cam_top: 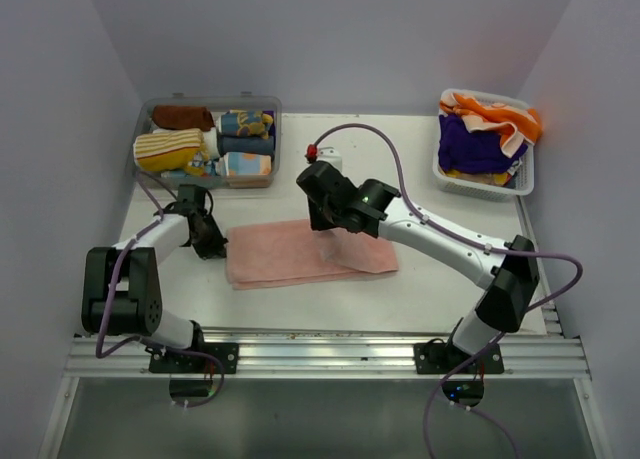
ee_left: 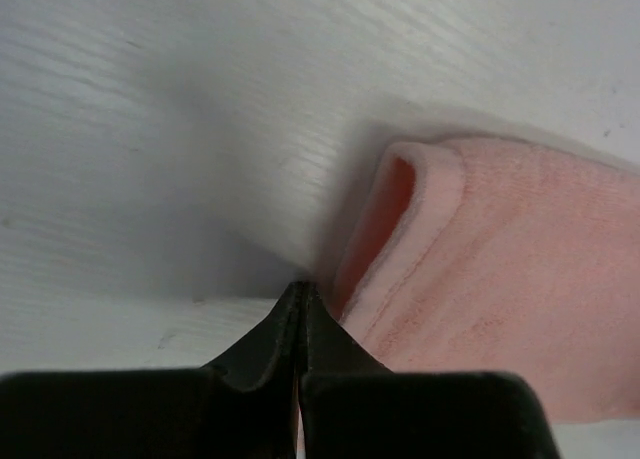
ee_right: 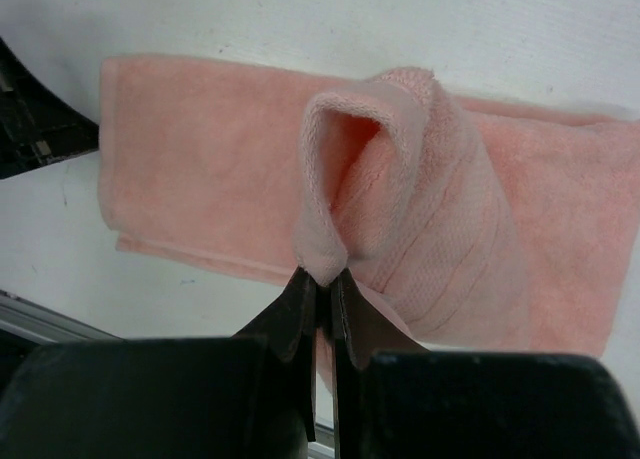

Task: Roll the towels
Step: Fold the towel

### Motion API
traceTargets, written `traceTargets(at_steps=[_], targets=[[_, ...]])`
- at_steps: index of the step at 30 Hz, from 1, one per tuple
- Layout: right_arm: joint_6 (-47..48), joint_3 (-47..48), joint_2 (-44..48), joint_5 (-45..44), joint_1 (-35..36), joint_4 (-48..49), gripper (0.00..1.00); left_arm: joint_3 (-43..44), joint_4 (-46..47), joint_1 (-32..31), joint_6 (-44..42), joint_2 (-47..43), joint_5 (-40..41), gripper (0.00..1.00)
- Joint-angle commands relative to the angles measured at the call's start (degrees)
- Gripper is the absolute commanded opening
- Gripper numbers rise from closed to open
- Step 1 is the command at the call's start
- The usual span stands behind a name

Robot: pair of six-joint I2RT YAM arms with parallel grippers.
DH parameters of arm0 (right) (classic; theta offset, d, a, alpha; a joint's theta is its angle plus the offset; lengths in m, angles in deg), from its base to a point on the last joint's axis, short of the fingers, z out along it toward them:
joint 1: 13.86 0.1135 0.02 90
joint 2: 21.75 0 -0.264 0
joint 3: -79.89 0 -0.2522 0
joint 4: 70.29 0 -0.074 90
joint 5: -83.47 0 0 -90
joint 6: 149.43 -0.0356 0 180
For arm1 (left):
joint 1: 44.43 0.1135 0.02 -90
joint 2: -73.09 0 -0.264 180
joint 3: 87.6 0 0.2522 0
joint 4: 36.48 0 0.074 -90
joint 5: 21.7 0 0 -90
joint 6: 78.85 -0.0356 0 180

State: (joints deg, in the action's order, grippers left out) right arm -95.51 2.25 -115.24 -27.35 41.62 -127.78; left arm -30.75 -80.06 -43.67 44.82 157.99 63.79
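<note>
A plain pink towel [cam_top: 280, 257] lies folded in a long strip on the white table. My right gripper [cam_top: 325, 225] is shut on a pinched-up fold of it near the strip's middle; in the right wrist view the fold [ee_right: 350, 169] rises in a loop from the right gripper [ee_right: 322, 279]. My left gripper [cam_top: 213, 245] is shut at the towel's left end. In the left wrist view the left gripper [ee_left: 300, 289] rests on the table just beside the towel's folded corner [ee_left: 420, 209], with a little of the towel seen between the jaws.
A clear bin [cam_top: 277, 139] at the back left holds several rolled towels, one striped yellow [cam_top: 168, 149]. A white basket [cam_top: 487, 186] at the back right holds orange-and-cream [cam_top: 497, 116] and purple [cam_top: 475, 145] towels. A small white part of my right arm shows behind the right gripper.
</note>
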Motion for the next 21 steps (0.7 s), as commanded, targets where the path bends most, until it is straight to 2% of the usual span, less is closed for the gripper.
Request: traceTargets(at_steps=[1, 4, 17, 21], targets=[[-0.84, 4.12, -2.65, 1.92, 1.46, 2.41, 0.0, -0.9, 5.04, -3.91, 2.09, 0.7, -3.31, 0.0], [-0.84, 7.11, -6.43, 1.83, 2.69, 2.5, 0.0, -1.43, 5.65, -6.02, 3.24, 0.53, -3.48, 0.0], [0.39, 28.63, -27.51, 6.14, 7.09, -0.04, 0.0, -1.7, 4.07, -5.59, 2.72, -0.7, -0.23, 0.0], [0.04, 31.11, -31.31, 7.28, 7.71, -0.05, 0.0, -1.78, 3.81, -5.24, 2.54, -0.7, -0.14, 0.0]])
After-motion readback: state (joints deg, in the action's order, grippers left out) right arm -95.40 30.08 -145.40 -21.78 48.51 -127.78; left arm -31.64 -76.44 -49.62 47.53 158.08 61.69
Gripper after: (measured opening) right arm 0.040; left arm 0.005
